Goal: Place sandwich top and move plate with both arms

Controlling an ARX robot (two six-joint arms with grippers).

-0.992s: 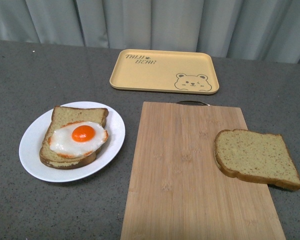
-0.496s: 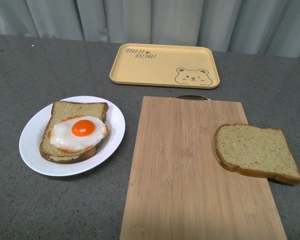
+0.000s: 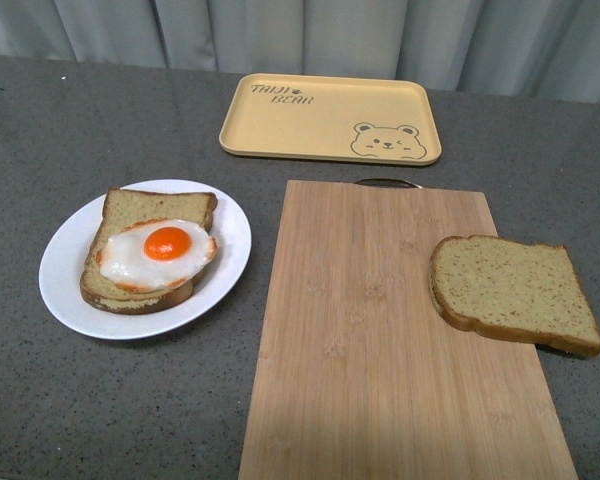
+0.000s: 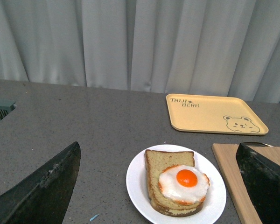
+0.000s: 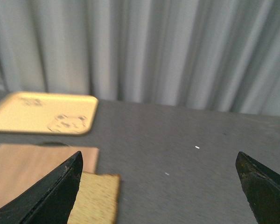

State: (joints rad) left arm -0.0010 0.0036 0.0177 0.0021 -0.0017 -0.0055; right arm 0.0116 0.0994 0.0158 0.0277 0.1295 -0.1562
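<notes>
Sandwich top (image 3: 513,292) lies flat at the right edge of the cutting board (image 3: 370,340), right end overhanging; right tool (image 5: 158,154) and left tool (image 4: 158,145) gape wide, empty. Best pinch that overhanging edge, lift level, then centre it over the egg (image 3: 167,243) on the plate (image 3: 60,290)

The only words are on the yellow tray (image 3: 330,120), well ahead of the left claw (image 4: 158,147), past the white plate (image 4: 136,183). They are dark capital letters in two lines, in the tray corner far from that claw. The lower line says BEAR. The upper line looks like TAIJI, but it is small and hard to be sure of. A bear face (image 3: 385,140) is drawn in the nearer corner. Ahead of the right claw (image 5: 158,154) the print is too blurry to read.
</notes>
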